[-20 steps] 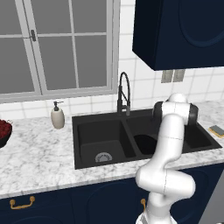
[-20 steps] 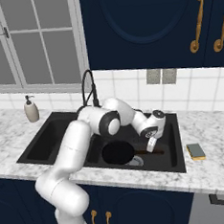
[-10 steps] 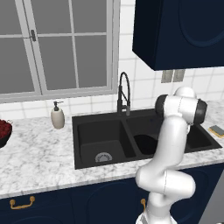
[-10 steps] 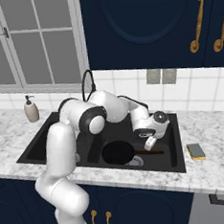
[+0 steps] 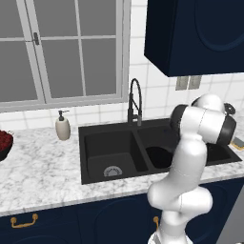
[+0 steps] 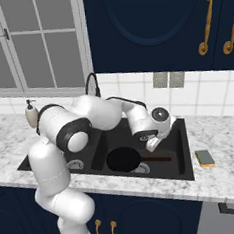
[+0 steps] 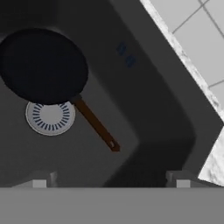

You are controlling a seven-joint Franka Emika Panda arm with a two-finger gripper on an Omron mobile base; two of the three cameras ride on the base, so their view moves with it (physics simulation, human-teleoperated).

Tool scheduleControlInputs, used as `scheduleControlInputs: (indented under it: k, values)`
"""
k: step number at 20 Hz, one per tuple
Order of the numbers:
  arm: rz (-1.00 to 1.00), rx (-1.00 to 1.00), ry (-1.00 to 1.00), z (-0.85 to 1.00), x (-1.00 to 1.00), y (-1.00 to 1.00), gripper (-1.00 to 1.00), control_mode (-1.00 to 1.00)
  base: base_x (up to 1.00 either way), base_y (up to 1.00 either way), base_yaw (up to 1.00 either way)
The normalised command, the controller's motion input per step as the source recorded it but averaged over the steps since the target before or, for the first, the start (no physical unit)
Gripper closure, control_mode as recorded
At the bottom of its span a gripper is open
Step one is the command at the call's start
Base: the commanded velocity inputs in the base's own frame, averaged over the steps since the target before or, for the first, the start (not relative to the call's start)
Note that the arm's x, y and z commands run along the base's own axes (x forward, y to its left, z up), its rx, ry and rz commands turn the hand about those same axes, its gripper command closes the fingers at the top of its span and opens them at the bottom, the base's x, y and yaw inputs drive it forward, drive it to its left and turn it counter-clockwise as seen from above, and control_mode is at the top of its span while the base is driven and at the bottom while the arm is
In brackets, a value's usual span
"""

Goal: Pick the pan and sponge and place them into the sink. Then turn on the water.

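Pan [image 6: 123, 159], round and black, lies flat on the floor of the right basin of the black double sink [image 6: 184, 148]. In the hand view the pan [image 7: 43, 64] partly covers the round metal drain [image 7: 50, 117], and its thin reddish-brown handle [image 7: 96, 126] runs away from the pan body across the basin floor. In the right base view the handle [image 6: 155, 159] points toward the right wall of the sink.

Above that basin hangs the pincer [image 6: 153, 144] at the end of the white arm, which reaches from the lower left of the right base view across the sink. Its two finger tips [image 7: 43, 180] stand wide apart at the bottom of the hand view, with nothing between them; the pincer is open and clear of the pan.

A small sponge [image 6: 205, 158], yellow with a grey-green top, sits on the marble bench [image 6: 229, 174] just beside the right edge of the sink, outside the basin. In the left base view a sliver of the sponge [image 5: 238, 142] shows at the far right edge.

Behind the sink, the tall black arched faucet [image 5: 135, 101] stands at the divider between the two basins. A white soap dispenser [image 5: 62, 126] stands on the bench to the left of the sink, and a dark bowl of red fruit [image 5: 4, 142] sits at the far left edge.
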Motion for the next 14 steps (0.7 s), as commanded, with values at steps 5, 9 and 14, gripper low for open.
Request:
scheduleControlInputs:
  k: [5, 9, 14]
  values:
    - [-0.17, 0.09, 0.05, 0.8, -0.49, -0.14, -1.0, -1.0, 0.0, 0.0, 0.0]
    - [-0.49, 0.18, 0.0, 0.36, -0.53, -0.17, -1.0, -1.0, 0.0, 0.0, 0.0]
    - [-0.58, 0.13, 0.0, 0.18, -0.3, -0.13, -1.0, -1.0, 0.0, 0.0, 0.0]
